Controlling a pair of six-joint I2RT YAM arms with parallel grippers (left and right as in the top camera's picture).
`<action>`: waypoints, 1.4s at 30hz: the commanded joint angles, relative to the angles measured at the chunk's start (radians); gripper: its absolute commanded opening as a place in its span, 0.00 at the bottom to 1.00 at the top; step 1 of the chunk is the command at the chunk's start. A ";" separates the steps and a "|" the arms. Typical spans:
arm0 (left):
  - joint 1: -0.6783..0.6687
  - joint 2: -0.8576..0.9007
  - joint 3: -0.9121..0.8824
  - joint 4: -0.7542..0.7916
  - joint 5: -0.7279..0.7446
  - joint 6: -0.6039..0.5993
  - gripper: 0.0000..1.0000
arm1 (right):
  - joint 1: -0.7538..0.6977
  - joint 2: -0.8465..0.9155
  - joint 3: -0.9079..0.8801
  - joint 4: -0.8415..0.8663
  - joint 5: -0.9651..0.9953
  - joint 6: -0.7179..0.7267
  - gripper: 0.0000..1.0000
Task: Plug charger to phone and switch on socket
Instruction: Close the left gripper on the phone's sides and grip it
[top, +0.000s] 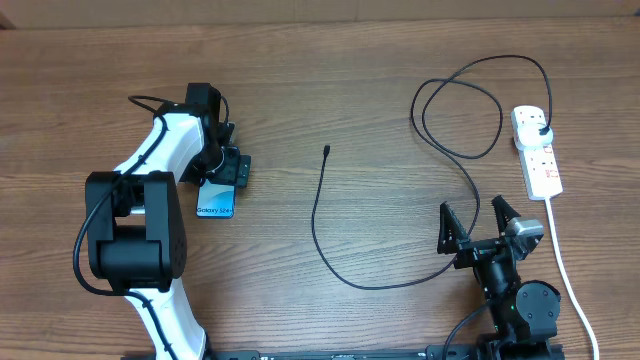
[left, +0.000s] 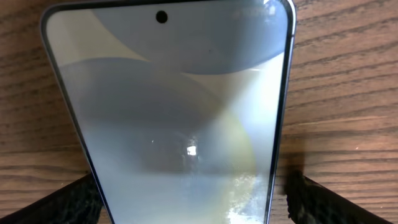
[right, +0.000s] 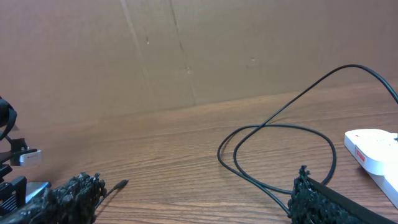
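The phone (top: 216, 203) lies flat on the wooden table, blue screen up; it fills the left wrist view (left: 174, 112). My left gripper (top: 226, 168) is open and straddles the phone's far end, one finger on each long side (left: 193, 208). The charger's connector tip (top: 327, 151) lies free in mid-table and also shows in the right wrist view (right: 118, 185). Its black cable (top: 340, 270) curves and loops (right: 280, 149) to a white plug (top: 541, 130) seated in the socket (top: 537, 152), a white power strip seen at the right edge of the right wrist view (right: 373, 149). My right gripper (top: 472, 222) is open and empty (right: 193, 202).
The power strip's thick white cord (top: 565, 270) runs toward the front edge past the right arm's base (top: 520, 300). A brown cardboard wall (right: 186, 50) stands behind the table. The left arm's base (top: 230, 353) sits at the front left.
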 joint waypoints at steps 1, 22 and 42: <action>-0.002 0.012 -0.024 0.003 -0.005 -0.037 0.92 | 0.006 -0.008 -0.011 0.004 -0.001 0.002 1.00; -0.002 0.012 -0.024 -0.059 0.162 -0.422 0.85 | 0.006 -0.008 -0.011 0.004 -0.001 0.002 1.00; -0.002 0.012 -0.024 -0.071 0.091 -0.389 0.84 | 0.006 -0.008 -0.011 0.004 -0.001 0.002 1.00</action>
